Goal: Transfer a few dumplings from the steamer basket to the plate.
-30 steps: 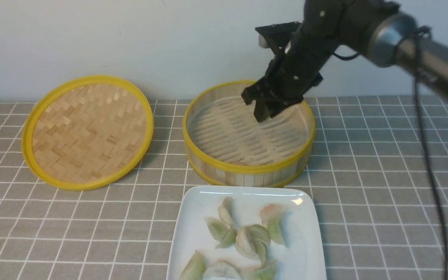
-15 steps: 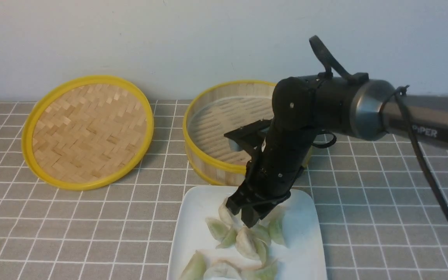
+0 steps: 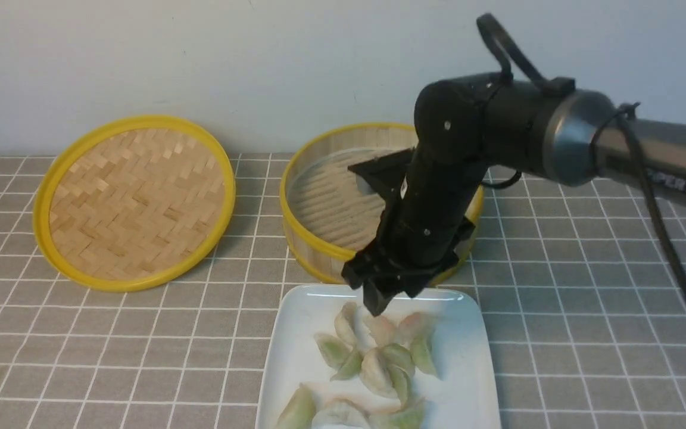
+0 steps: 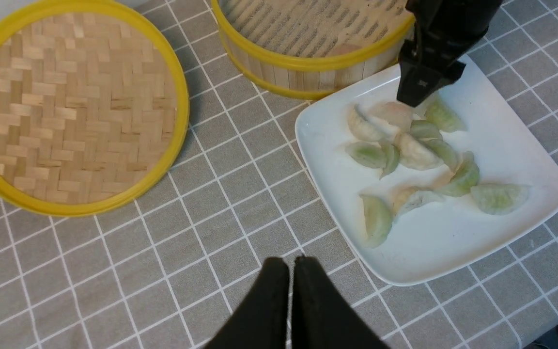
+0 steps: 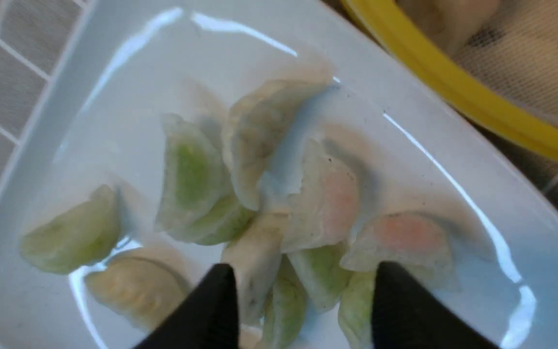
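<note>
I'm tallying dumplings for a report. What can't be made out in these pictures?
- Steamer basket floor, front view: right part hidden by the right arm; whether dumplings lie there is unclear.
- Plate near edge, front view: cut off by the frame, with the nearest dumplings.
- Right wrist view: blurred, fingers cover some.

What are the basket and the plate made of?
The basket looks like bamboo: pale matte slats, with glossy yellow rims, perhaps plastic or paint. The plate is glossy white, probably ceramic or melamine; it mirrors the light.
</note>
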